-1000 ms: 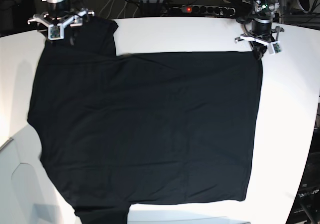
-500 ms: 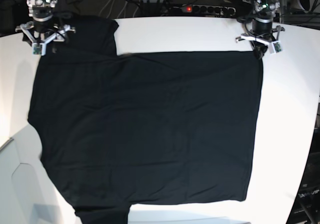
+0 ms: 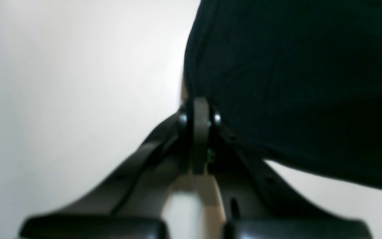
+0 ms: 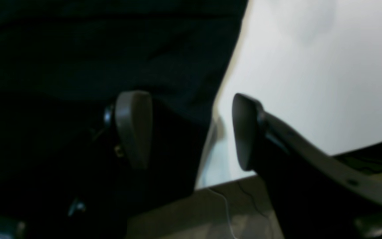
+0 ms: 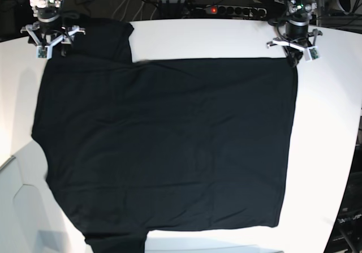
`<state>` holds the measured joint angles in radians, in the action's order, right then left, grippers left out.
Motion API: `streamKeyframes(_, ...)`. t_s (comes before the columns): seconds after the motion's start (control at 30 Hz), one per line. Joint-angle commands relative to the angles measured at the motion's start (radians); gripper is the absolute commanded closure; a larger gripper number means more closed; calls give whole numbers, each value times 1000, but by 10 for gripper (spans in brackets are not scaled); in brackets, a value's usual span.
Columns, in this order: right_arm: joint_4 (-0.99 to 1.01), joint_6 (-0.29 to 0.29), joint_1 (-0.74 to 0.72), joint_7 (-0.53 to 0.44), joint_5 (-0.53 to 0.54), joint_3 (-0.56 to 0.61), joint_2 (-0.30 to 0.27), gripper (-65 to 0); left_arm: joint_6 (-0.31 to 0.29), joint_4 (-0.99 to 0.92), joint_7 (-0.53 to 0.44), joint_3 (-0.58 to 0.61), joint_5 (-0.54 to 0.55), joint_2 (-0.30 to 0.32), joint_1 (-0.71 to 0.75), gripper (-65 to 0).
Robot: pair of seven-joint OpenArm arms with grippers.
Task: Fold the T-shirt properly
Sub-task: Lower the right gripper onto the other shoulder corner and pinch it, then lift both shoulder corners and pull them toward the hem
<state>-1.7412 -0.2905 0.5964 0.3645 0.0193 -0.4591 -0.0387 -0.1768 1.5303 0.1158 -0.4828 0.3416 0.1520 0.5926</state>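
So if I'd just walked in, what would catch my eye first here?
The big black T-shirt, spread flat over most of the white table. Then the two arms at its far corners: the left gripper is pinched shut on the shirt's corner, while the right gripper hangs open above the sleeve's edge at the other corner.

T-shirt [image 5: 164,145] spread on table [image 5: 328,123]

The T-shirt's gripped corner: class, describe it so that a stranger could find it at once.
Start at the white table, almost covered by the black T-shirt. Follow its straight hem to the far corner by the power strip. Only there do the left gripper's jaws pinch cloth.
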Motion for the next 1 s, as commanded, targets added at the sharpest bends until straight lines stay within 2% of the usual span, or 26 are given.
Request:
streamKeyframes(0.0, 8, -22, 9, 43, -15, 15, -5, -375, 7, 8, -3, -6, -6, 11, 11, -1)
streamKeyframes(0.1, 14, -49, 15, 43, -15, 27, -23, -320, 7, 8, -3, -6, -8, 11, 11, -1)
streamKeyframes(0.17, 14, -141, 13, 43, -14, 24, -22, -250, 7, 8, -3, -6, -8, 11, 11, -1)
streamKeyframes(0.23, 11, -206, 10, 43, -15, 12, -20, -177, 7, 8, -3, -7, -8, 11, 11, -1)
streamKeyframes(0.4, -6, -218, 7, 38, -15, -48, -5, 0, 7, 28, -3, -7, -8, 8, 13, -1)
streamKeyframes(0.67, -108, -227, -5, 41, -15, -97, -5, 0, 10, 115, -1, -9, -9, 11, 39, -1)
streamKeyframes(0.97, -220, -227, -6, 41, -14, -117, -5, 0, 6, 158, -1, -109, -3, -7, 46, -1)
